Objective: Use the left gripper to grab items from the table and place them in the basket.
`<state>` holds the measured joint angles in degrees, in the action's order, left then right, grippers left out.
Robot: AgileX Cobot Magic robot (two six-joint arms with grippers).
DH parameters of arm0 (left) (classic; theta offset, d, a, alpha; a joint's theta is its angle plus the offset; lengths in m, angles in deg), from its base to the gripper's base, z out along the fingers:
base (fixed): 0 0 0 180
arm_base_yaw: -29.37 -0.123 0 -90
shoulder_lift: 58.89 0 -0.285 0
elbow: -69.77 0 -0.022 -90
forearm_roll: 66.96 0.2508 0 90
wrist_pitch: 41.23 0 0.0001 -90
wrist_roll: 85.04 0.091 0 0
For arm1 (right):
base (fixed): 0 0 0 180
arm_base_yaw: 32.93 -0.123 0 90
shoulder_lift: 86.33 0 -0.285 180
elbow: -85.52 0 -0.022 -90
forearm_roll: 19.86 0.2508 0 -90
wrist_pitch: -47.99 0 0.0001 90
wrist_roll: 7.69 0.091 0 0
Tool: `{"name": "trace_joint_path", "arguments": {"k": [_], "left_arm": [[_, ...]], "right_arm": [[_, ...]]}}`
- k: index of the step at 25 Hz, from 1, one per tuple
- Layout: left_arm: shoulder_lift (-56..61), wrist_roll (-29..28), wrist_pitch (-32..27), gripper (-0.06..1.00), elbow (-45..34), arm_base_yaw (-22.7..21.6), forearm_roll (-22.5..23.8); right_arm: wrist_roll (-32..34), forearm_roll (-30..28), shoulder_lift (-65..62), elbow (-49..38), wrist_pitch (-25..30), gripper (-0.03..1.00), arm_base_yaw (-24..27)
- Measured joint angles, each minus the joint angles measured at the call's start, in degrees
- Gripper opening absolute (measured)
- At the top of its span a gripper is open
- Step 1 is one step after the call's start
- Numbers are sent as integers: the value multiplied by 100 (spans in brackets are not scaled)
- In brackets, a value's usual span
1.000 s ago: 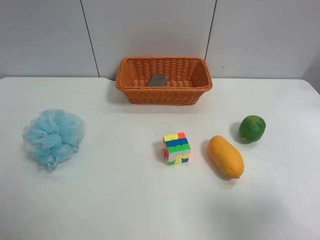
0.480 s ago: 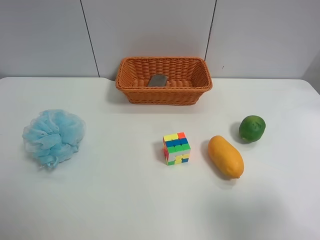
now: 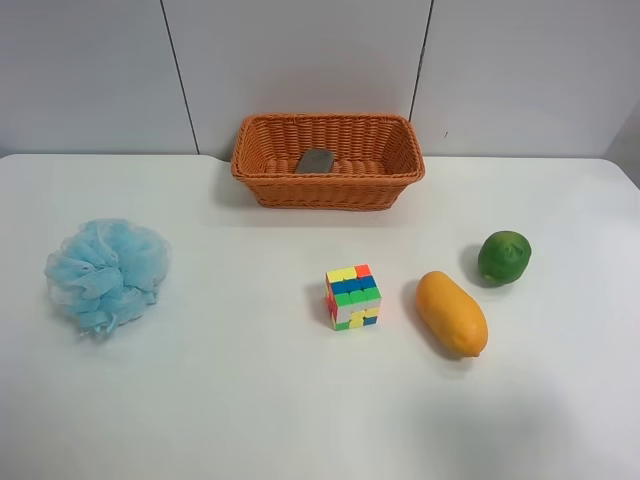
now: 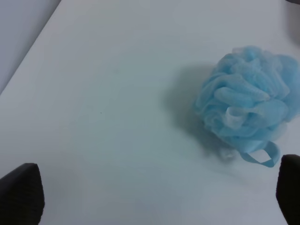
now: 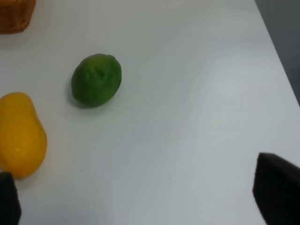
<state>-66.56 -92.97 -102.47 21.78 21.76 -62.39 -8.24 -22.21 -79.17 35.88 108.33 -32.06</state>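
The orange-brown wicker basket (image 3: 262, 165) stands at the far middle of the white table (image 3: 230, 400), with the dark gray eraser block (image 3: 316, 161) lying inside it. The light-blue mesh puff (image 3: 105, 272) lies at the exterior high view's left and shows in the left wrist view (image 4: 246, 110). The puzzle cube (image 3: 353, 296), orange oval fruit (image 3: 451, 313) and green round fruit (image 3: 504, 257) sit on the table. No arm shows in the exterior high view. The left gripper (image 4: 154, 192) is open and empty, short of the puff. The right gripper (image 5: 140, 199) is open and empty near the orange fruit (image 5: 19, 134) and green fruit (image 5: 96, 78).
A grey panelled wall stands behind the basket. The table's edge runs past the puff in the left wrist view (image 4: 28, 56) and beyond the green fruit in the right wrist view (image 5: 276, 51). A corner of the basket (image 5: 16, 14) shows in the right wrist view.
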Motion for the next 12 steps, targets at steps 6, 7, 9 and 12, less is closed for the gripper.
{"name": "trace_joint_path", "arguments": {"k": [6, 7, 9, 12], "left_arm": [[0, 78, 0, 99, 0, 0, -52], [0, 96, 0, 99, 0, 0, -57], [0, 96, 0, 99, 0, 0, -57], [0, 113, 0, 99, 0, 0, -57]], "right_arm": [[0, 0, 0, 0, 0, 99, 0], [0, 0, 0, 0, 0, 99, 0], [0, 0, 0, 0, 0, 99, 0], [0, 0, 0, 0, 0, 99, 0]]}}
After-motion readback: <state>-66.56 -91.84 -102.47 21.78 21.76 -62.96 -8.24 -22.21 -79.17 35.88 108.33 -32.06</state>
